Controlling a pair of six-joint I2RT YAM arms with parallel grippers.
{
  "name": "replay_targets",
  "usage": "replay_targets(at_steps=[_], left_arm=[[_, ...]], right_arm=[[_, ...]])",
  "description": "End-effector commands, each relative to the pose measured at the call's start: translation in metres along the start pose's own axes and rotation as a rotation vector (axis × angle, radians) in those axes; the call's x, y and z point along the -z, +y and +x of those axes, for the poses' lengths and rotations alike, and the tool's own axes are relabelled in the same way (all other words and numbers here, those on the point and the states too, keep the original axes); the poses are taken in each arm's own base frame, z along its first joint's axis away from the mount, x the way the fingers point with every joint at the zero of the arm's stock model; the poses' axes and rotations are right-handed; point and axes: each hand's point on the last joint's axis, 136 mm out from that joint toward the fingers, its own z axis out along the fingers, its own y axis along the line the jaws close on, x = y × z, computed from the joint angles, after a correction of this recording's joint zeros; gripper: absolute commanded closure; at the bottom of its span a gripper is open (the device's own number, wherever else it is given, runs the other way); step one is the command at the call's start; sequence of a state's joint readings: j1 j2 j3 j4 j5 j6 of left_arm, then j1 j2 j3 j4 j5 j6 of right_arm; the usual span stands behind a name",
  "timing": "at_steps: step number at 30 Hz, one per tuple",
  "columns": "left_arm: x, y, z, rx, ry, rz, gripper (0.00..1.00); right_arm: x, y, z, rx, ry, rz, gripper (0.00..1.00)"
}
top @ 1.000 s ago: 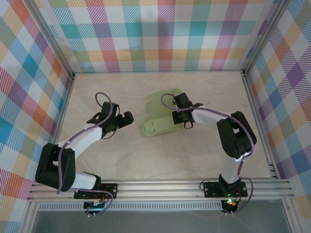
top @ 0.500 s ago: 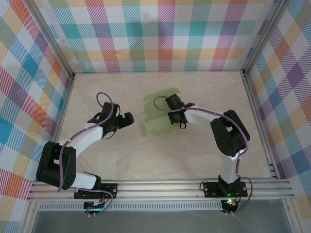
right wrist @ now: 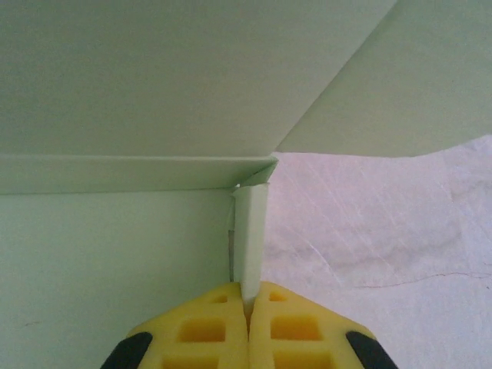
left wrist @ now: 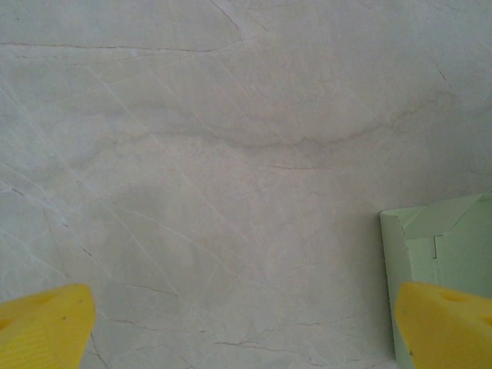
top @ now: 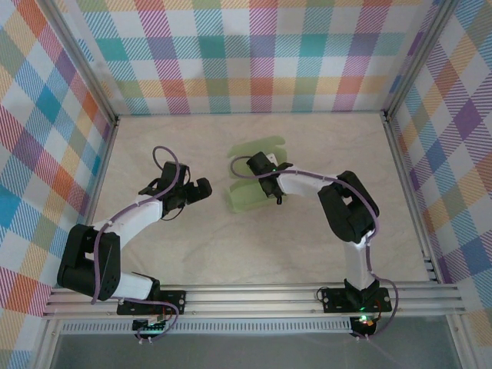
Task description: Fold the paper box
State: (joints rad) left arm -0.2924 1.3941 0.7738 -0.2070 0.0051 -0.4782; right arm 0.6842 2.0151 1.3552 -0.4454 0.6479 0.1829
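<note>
The paper box (top: 247, 197) is pale sage-green card, partly folded, lying mid-table with a scalloped flap (top: 257, 148) at its far side. My right gripper (top: 265, 175) is over the box's right part. In the right wrist view the right gripper (right wrist: 247, 306) is shut on a thin upright side flap (right wrist: 250, 231) beside the box's floor panel (right wrist: 115, 261). My left gripper (top: 201, 187) stands open just left of the box, nothing between its fingers. The box's corner (left wrist: 442, 238) shows by the right yellow finger (left wrist: 446, 327) in the left wrist view.
The pale marbled table (top: 192, 246) is fenced by a metal frame and checked fabric walls (top: 254, 54). A rail (top: 254, 296) carries both arm bases at the near edge. Bare tabletop (left wrist: 231, 154) lies under the left gripper.
My right gripper has barely shifted with the flap pinched in it, and the box has stayed about where it was. The left arm has stayed put.
</note>
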Motion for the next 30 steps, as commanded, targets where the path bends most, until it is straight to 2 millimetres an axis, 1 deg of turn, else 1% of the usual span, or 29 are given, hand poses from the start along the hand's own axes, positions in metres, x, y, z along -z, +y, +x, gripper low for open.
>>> replay_targets(at_steps=[1, 4, 5, 7, 10, 14, 17, 20, 23, 26, 30], left_arm=[[0.001, -0.002, -0.002, -0.021, -0.015, -0.006, 0.0], [0.001, -0.002, -0.002, -0.02, -0.011, -0.002, 0.0], [0.001, -0.003, -0.002, -0.018, -0.012, -0.001, 0.0], [0.002, -0.003, -0.002, -0.018, -0.012, 0.003, 0.0], [0.004, -0.003, -0.003, -0.019, -0.016, 0.0, 0.0], [0.005, -0.002, -0.003, -0.021, -0.019, -0.003, 0.0], [0.005, -0.002, -0.002, -0.019, -0.018, -0.003, 0.0], [0.005, -0.002, -0.003, -0.02, -0.019, -0.001, 0.0], [0.004, -0.003, -0.002, -0.021, -0.017, 0.005, 0.0], [0.003, -0.005, -0.002, -0.018, -0.014, 0.016, 0.0], [0.002, -0.004, 0.0, -0.019, -0.01, 0.013, 0.0]], right_arm=[[-0.019, 0.0, 0.053, 0.075, 0.166, 0.015, 0.96], [-0.005, 0.013, 0.038, -0.005, 0.122, -0.127, 0.88], [-0.001, 0.015, 0.033, -0.023, 0.106, -0.152, 0.86], [0.011, 0.016, 0.02, -0.041, 0.068, -0.196, 0.78], [0.023, 0.01, 0.007, -0.065, 0.03, -0.215, 0.7], [0.033, 0.002, -0.001, -0.083, -0.002, -0.226, 0.65], [0.042, 0.001, -0.004, -0.123, -0.018, -0.289, 0.61], [0.048, -0.003, -0.006, -0.179, -0.027, -0.351, 0.58], [0.047, -0.004, -0.004, -0.242, -0.018, -0.428, 0.57], [0.044, -0.001, -0.004, -0.301, -0.01, -0.547, 0.61], [0.043, -0.002, -0.005, -0.383, -0.002, -0.72, 0.62]])
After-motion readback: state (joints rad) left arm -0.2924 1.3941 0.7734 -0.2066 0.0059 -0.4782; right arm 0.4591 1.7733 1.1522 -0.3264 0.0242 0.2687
